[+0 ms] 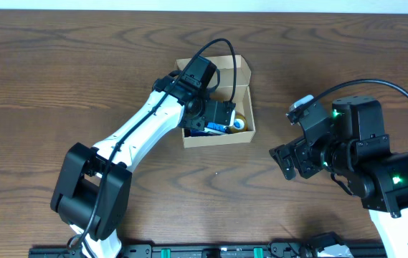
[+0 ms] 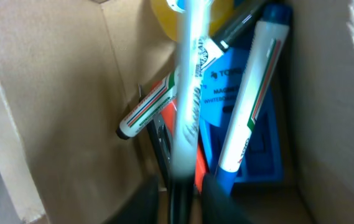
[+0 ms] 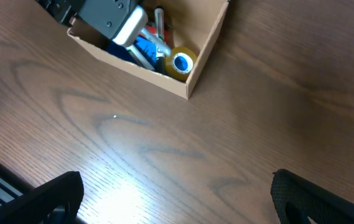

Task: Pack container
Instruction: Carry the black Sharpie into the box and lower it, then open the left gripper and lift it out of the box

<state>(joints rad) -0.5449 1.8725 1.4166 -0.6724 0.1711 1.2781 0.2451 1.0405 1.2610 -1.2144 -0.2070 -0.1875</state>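
From where I stand, the left gripper (image 2: 181, 196) is down inside the container (image 1: 218, 137), which sits open near the middle of the table (image 1: 46, 72), its flap lid (image 1: 236, 72) folded back on the far side. The jaws are drawn in close on either side of a pale marker (image 2: 188, 93) that runs between them; as far as I can tell they are gripping it, with its far end among the things already in the box.

The packing looks well along. The box holds a fair load and I see nothing loose on the wood around it. What seems left is to let this marker go, bring the arm out and, I'd guess, fold the lid down, since it is not yet shut.

Counting the contents:
- one container
- one blue eraser (image 2: 267, 149) lying flat on the bottom
- one yellow tape roll (image 3: 181, 62) in the corner nearest the right arm
- three markers, as best I can make out: the pale one, a blue-capped marker (image 2: 251, 99), and a black-capped marker (image 2: 149, 109) with its cap near the tape

Something orange lies beneath them — I can't tell what.

Over on the right, the right gripper (image 3: 177, 196) hangs above bare wood, well apart from the box, its jaws spread wide and holding nothing.
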